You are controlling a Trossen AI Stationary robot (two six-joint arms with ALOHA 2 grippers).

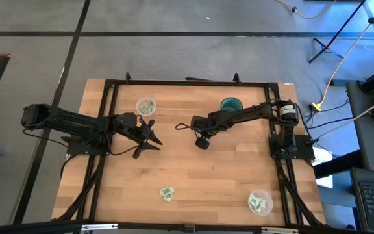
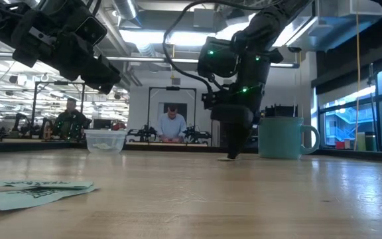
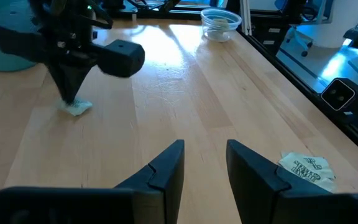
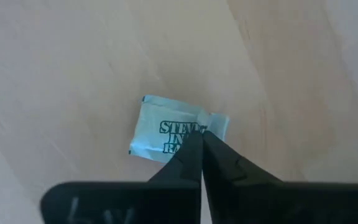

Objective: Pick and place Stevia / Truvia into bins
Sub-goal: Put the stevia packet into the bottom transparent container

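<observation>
pale glossy wood table, crinkled paper sachet, clear plastic cup

Two arms; two clear cups; one teal mug; loose sachets at two spots on the table.

Room: grey floor crossed by dark tape lines; wooden worktop in a black frame. Beyond its far edge, workbenches, two people seated, ceiling strip lights, tall windows at one side.
</observation>
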